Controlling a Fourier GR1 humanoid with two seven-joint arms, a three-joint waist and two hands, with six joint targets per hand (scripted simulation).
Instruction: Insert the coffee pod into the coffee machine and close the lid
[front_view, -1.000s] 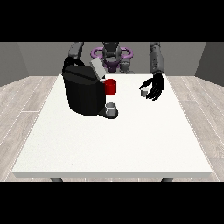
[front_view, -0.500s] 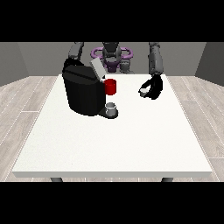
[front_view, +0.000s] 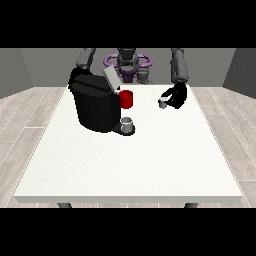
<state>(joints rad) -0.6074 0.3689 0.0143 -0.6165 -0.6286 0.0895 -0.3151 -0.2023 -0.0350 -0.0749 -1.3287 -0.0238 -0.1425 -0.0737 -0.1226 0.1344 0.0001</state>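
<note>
A black coffee machine (front_view: 95, 106) stands on the table's left half, its grey lid (front_view: 111, 78) tilted up and open. A red holder (front_view: 127, 99) juts from its front, and a small grey cup (front_view: 127, 122) sits on the drip base below. The hand at the view's right (front_view: 176, 95) is lifted above the table, its fingers curled round a small grey coffee pod (front_view: 162, 103). The pod is to the right of the machine, apart from it. The hand at the view's left is partly hidden behind the machine; part of it shows below its arm (front_view: 85, 58).
The white table (front_view: 135, 165) spreads wide toward the camera in front of the machine. The robot's torso (front_view: 128, 65) stands behind the far edge. Wooden floor surrounds the table.
The hand at the view's right has risen slightly and shifted a little left, toward the machine, with the pod in it. The machine and its lid have not moved.
</note>
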